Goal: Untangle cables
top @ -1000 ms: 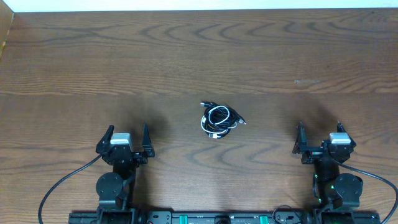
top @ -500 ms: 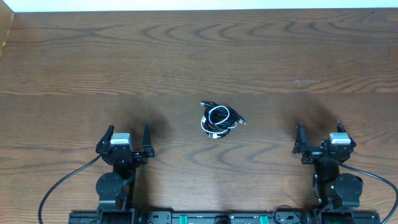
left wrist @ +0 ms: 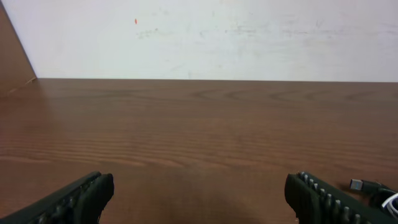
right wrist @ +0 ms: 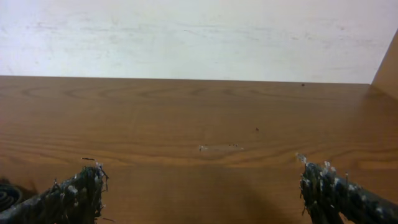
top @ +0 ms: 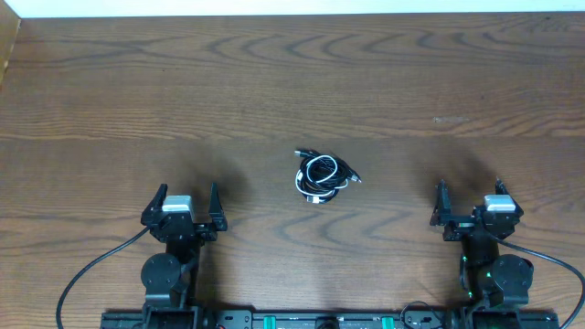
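Step not yet begun: tangled cables [top: 322,176] lie untouched mid-table [top: 292,82], 2 o'clock of left gripper [top: 188,192], 10 o'clock of right gripper [top: 469,187], both jaws wide open and empty; next move likely a reach-in to pinch one plug end [top: 356,179].

Nothing to call over this last second. From overhead, the cables [top: 322,175] show no loop or plug shifted; the tangle has not budged. The left gripper [top: 189,190], out at eight o'clock from the tangle, shows no travel. The right gripper [top: 469,186], at four o'clock, shows none either. Neither pair of jaws has widened or narrowed, and both gape wide. No change to report anywhere on the table [top: 292,82].
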Controlling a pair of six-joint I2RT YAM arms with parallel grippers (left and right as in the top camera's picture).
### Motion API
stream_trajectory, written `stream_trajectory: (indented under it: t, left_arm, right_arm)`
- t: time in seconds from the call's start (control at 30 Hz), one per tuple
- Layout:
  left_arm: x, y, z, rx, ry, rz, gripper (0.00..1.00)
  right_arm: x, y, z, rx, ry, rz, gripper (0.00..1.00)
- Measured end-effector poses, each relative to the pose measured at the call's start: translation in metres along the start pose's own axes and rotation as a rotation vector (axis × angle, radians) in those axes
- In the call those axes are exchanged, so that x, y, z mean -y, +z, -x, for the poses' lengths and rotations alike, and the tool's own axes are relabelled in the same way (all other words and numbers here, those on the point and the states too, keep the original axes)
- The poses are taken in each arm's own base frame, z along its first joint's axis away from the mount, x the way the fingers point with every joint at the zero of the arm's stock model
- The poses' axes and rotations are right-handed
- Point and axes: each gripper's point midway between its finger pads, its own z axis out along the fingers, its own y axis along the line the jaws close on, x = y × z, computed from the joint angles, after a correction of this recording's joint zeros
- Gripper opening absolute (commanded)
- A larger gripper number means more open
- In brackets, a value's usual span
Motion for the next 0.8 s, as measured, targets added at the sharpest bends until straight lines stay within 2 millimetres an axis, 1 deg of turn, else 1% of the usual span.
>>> stream_trajectory:
  t: [0.13, 0.17, 0.8]
  left_arm:
    - [0.0, 0.0, 0.0, 0.0, 0.0, 0.0, 0.95]
    - [0.0, 0.0, 0.0, 0.0, 0.0, 0.0, 0.93]
    - [0.0, 0.0, 0.0, 0.0, 0.0, 0.0, 0.93]
  right_arm:
    - [0.0, 0.0, 0.0, 0.0, 0.0, 0.0, 0.99]
    - [0.0, 0.0, 0.0, 0.0, 0.0, 0.0, 0.99]
    - [0.0, 0.0, 0.0, 0.0, 0.0, 0.0, 0.99]
